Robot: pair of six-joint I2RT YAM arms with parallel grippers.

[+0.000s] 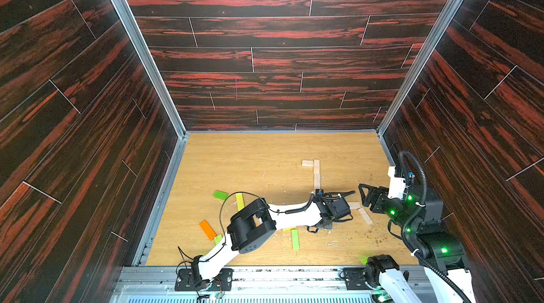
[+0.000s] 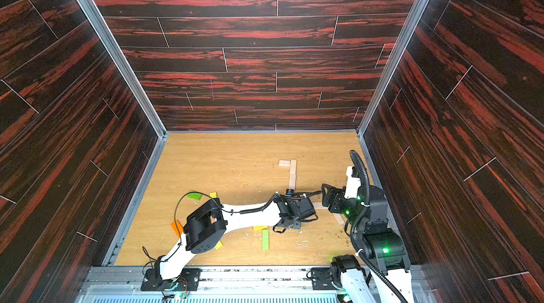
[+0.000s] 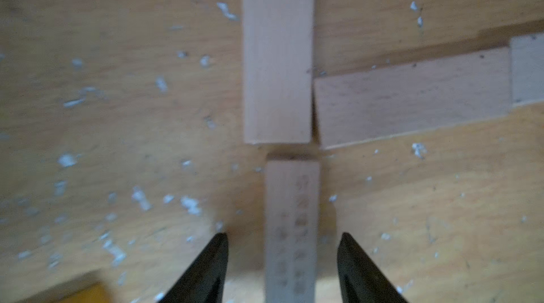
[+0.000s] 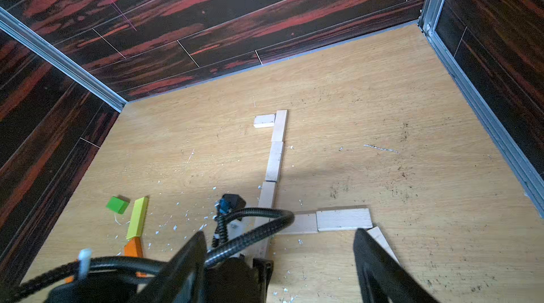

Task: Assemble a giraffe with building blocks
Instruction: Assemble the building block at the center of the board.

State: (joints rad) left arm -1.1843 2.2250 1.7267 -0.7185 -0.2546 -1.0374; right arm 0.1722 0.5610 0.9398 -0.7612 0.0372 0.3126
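Observation:
Pale building blocks lie flat in a line (image 1: 316, 173) with a short one (image 1: 307, 163) set crosswise at the far end. In the right wrist view two more pale blocks (image 4: 343, 219) run sideways from the line's near end. My left gripper (image 3: 283, 235) points down over a pale block (image 3: 291, 228) that lies on the floor between its open fingers, with a gap on each side. This block sits end to end with the line's nearest block (image 3: 278, 51). My right gripper (image 4: 279, 235) hovers open just right of the left wrist, holding nothing.
Loose painted blocks lie at the left: green (image 1: 220, 194), yellow (image 1: 240, 201), orange (image 1: 207, 229), and another green one (image 1: 295, 239) near the front. A pale block (image 1: 365, 216) lies slanted below the right gripper (image 1: 363, 195). Dark walls enclose the wooden floor (image 1: 265, 154).

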